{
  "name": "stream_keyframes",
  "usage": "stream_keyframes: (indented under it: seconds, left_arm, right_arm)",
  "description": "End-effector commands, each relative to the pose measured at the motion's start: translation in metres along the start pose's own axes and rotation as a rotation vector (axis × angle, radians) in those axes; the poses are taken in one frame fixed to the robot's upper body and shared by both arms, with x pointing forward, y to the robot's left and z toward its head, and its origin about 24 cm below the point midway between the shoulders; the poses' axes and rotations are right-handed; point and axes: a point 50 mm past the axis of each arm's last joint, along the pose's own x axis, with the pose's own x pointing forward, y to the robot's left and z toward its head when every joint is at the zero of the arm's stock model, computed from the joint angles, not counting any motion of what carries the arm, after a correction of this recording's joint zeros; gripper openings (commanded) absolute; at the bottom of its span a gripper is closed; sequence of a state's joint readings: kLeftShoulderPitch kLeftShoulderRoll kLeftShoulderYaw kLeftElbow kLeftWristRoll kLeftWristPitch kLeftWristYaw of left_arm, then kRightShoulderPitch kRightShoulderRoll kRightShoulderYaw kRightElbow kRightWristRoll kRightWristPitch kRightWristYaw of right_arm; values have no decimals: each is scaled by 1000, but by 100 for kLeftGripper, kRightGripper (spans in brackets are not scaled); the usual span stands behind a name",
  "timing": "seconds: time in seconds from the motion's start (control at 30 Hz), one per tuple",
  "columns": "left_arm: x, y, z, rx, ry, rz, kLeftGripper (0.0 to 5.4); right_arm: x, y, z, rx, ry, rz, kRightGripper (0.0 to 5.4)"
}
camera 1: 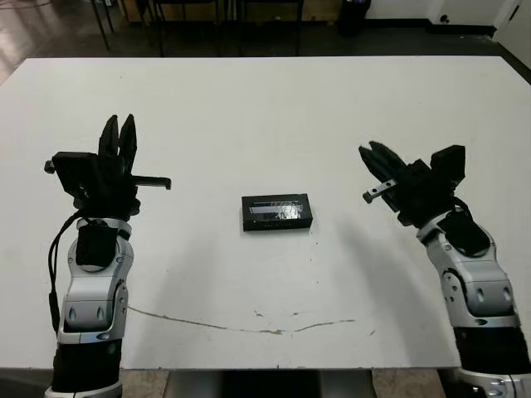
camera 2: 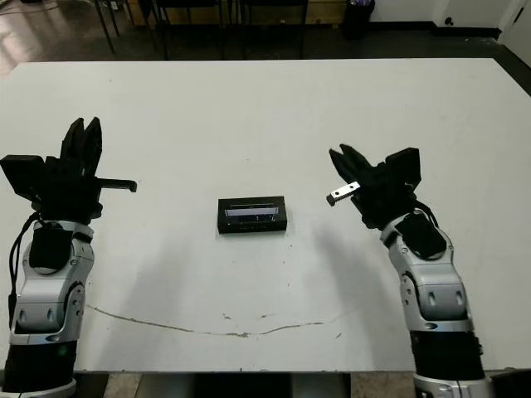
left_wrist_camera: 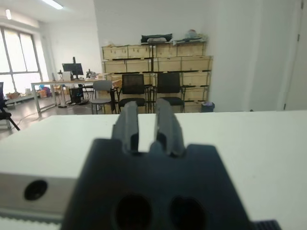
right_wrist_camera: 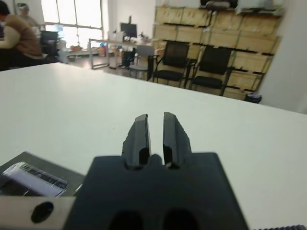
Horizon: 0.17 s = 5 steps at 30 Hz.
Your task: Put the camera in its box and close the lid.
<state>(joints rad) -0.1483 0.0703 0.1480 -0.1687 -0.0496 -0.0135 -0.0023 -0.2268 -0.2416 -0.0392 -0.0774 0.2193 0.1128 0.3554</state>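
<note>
Item: lid (camera 1: 277,212), black, glossy-windowed, seated at mid-worktop (camera 1: 265,108), apparently covering the box; likely light, rigid, slippery on the window, best held by its long edges; left pincer (camera 1: 118,137) and right pincer (camera 1: 375,157) both nearly clenched, empty, well apart from it.

The lid (camera 1: 277,212) sits on the box, so all I see is one closed black rectangular case with the glossy window panel facing up and catching pale reflections. It lies flat near the middle of the tabletop (camera 1: 265,116), its long sides roughly parallel to the near edge and a little closer to that edge than to the far one, well apart from both side edges. The box beneath the lid and the camera are hidden from me.
</note>
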Motion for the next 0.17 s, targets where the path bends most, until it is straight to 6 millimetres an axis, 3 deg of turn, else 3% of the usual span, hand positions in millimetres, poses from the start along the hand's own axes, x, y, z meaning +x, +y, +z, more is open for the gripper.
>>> stream_keyframes:
  seconds: [0.03,0.17]
  left_arm:
    - [-6,0,-10,-2,39,17,2]
    - [-8,-1,-11,-6,40,16,2]
  right_arm:
    - [1,-1,-4,12,-1,-22,0]
    - [2,-3,-5,10,-12,-27,0]
